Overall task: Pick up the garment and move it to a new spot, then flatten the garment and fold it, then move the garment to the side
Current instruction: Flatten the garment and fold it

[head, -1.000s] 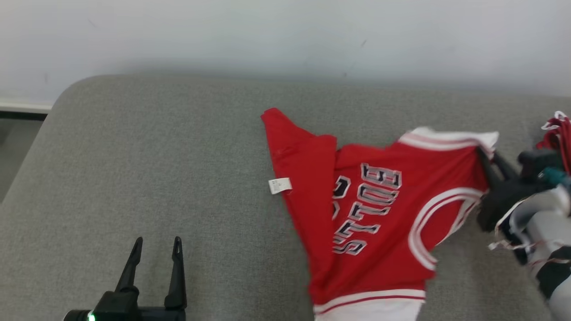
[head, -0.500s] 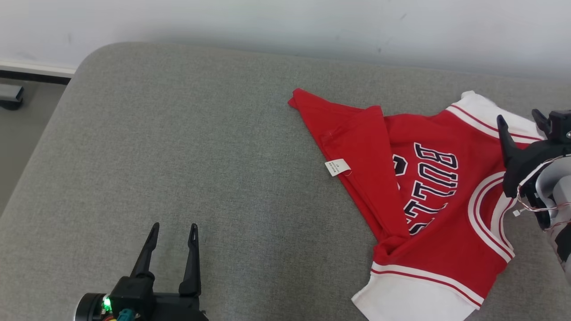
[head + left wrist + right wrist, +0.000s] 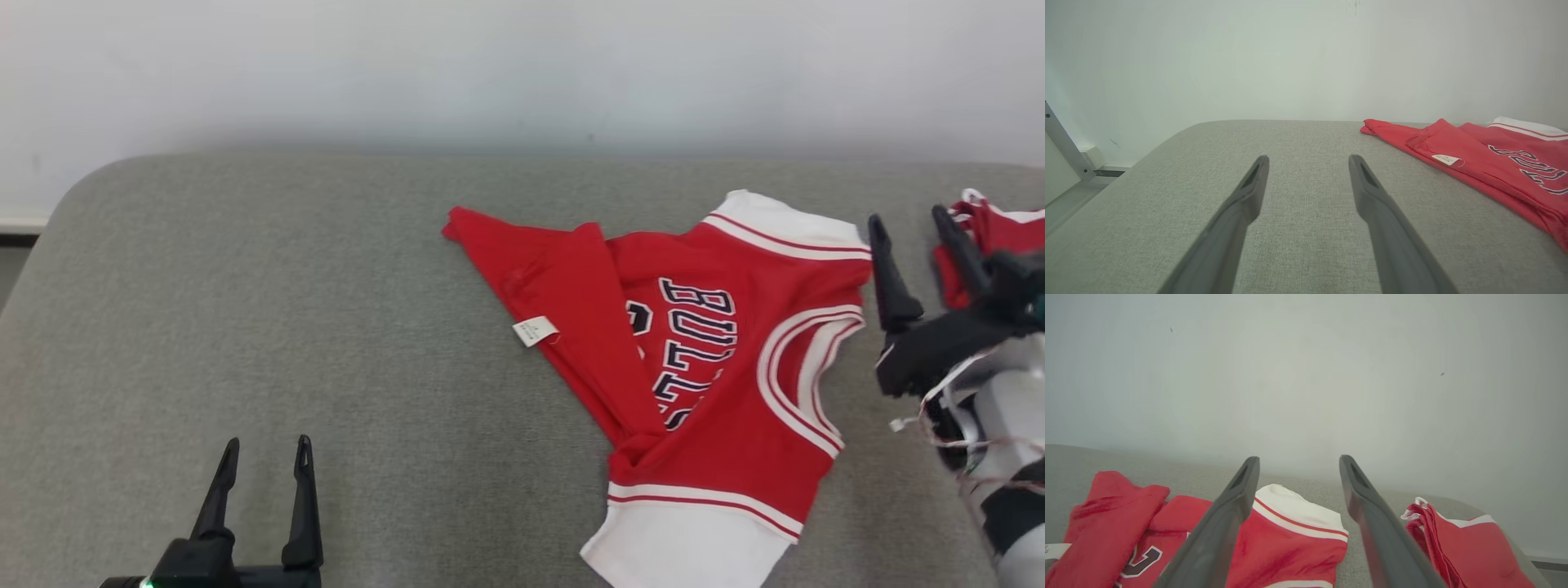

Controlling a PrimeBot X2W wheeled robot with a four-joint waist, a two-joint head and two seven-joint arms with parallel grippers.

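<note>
Since 1 s ago the right gripper [image 3: 909,218] has let go of the red Bulls jersey [image 3: 718,384] and stands released, jaws apart, beside its shoulder at 3 o'clock in head view; left gripper [image 3: 268,443] waits open at 7 o'clock. Jersey lies on the grey cushion [image 3: 326,286] at approx. 4 o'clock, one flap w/ white label [image 3: 535,331] folded over the print. To flatten well, probably pinch that flap's edge and pull it low towards 9 o'clock.

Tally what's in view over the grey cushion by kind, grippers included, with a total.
Red-and-white garments: 2 (spread jersey, bunched garment to its right)
Grippers: 2 (left gripper, right gripper, both open)
Total: 4
</note>
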